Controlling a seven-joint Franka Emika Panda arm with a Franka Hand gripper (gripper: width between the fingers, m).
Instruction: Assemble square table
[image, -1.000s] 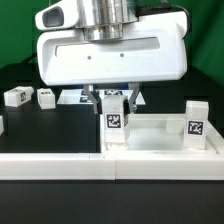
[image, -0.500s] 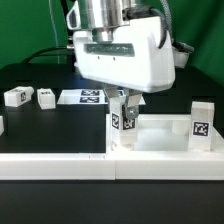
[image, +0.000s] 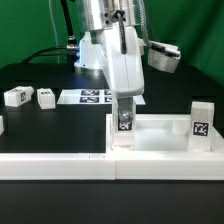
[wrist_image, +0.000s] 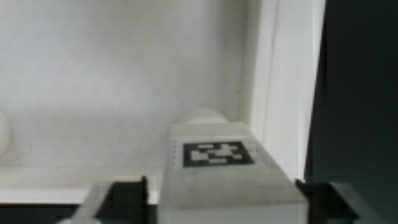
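The white tabletop (image: 160, 143) lies upside down like a tray, its rim up, in the exterior view's right half. One white tag-marked leg (image: 124, 124) stands upright in its near corner on the exterior view's left. A second leg (image: 198, 124) stands at the right corner. My gripper (image: 124, 106) hangs straight above the first leg, its fingers down on either side of the top. In the wrist view this leg (wrist_image: 221, 150) sits between my fingers (wrist_image: 125, 203), with a thin gap on each side. The gripper (wrist_image: 224, 205) is open.
Two loose white legs (image: 18, 96) (image: 46, 97) lie on the black table at the exterior view's left. The marker board (image: 90, 97) lies flat to the right of them. A long white rail (image: 55, 166) runs along the front edge, against the tabletop.
The wrist has turned about its vertical axis, so the broad gripper body now faces sideways. The fingers have spread off the upright leg, which stays in its corner.
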